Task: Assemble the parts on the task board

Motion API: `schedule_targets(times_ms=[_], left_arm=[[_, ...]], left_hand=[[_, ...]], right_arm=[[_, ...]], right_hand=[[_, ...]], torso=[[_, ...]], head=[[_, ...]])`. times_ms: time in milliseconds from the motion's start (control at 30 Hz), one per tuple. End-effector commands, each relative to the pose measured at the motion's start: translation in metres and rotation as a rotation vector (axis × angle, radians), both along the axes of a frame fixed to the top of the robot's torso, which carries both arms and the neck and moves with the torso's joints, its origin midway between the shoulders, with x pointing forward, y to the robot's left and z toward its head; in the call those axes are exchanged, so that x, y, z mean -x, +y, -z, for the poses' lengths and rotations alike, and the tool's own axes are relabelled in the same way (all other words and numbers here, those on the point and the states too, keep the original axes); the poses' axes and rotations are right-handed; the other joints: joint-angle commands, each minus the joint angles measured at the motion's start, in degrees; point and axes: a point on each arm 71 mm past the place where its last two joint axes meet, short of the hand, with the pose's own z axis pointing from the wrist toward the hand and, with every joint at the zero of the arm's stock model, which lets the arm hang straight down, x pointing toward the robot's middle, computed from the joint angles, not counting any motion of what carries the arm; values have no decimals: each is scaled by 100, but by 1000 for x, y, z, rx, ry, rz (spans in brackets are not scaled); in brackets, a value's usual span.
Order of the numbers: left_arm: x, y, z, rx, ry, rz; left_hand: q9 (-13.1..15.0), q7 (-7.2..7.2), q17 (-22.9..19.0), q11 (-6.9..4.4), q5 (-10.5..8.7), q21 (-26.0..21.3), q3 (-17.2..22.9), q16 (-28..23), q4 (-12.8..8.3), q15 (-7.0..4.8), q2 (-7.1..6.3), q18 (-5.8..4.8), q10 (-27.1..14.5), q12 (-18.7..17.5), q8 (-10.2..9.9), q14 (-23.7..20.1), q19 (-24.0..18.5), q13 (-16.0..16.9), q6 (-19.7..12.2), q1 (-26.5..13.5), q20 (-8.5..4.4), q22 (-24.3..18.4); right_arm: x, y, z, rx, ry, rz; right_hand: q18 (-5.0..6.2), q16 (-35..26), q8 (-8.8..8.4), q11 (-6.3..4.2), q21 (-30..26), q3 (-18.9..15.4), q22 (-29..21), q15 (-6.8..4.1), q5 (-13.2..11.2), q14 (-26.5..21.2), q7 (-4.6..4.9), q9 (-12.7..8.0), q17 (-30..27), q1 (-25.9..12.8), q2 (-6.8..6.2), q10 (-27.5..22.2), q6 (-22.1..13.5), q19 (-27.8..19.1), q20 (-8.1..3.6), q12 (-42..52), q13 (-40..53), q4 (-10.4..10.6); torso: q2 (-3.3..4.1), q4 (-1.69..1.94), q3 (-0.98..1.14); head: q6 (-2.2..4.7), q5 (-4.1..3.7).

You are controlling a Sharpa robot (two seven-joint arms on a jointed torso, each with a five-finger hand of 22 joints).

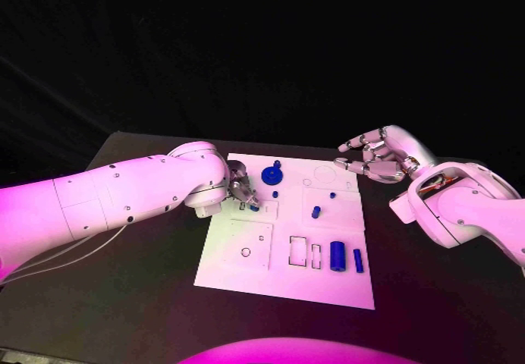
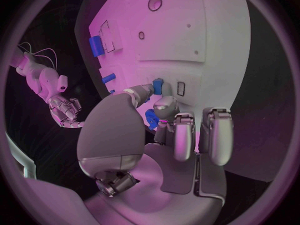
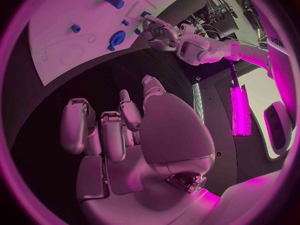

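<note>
In the head view you have the white task board lying mid-bench, with the left robot hand down over its far-left part, fingertips at a small blue part. A round blue part sits just beyond that hand, two small blue parts stand near the board's middle, and two blue cylinders lie side by side near its right edge. Your right robot hand hovers off the board's far-right corner, fingers curled in, holding nothing.

In the left wrist view, the left robot hand pinches a small blue part between thumb and a finger, right at the task board.

In the right wrist view, the right robot hand is curled and empty above the dark bench, well apart from the task board.
</note>
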Motion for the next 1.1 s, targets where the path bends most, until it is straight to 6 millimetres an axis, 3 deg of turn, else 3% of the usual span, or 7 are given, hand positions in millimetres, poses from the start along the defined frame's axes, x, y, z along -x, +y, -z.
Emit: schedule_targets(times_ms=[33, 1100], left_arm=[[3, -3, 4, -15, 34, 9], [-4, -14, 8, -40, 60, 15]], left_hand=[[167, -156, 1506, -39, 12, 36, 642, 14, -609, -33, 48, -76, 91, 25, 32, 601, 428, 7, 139, -31, -39, 1273], [294, -199, 1506, -75, 1, 66, 478, 14, -479, -71, 256, -92, 116, -29, 59, 601, 472, -48, 193, -302, -80, 1339]], right_arm=[[0, 1, 0, 2, -4, -8], [1, 1, 0, 2, -3, -9]], right_hand=[[108, -35, 26, 10, -32, -25, 273, -32, 31, 363, -1, -9, 594, -36, 32, -31, 5, -42, -16, -25, -6, 14], [108, -35, 26, 10, -32, -25, 273, -32, 31, 363, -1, -9, 594, -36, 32, -31, 5, -42, -16, -25, -6, 14]], torso=[[2, -2, 2], [0, 1, -2]], head=[[-8, 4], [-7, -32]])
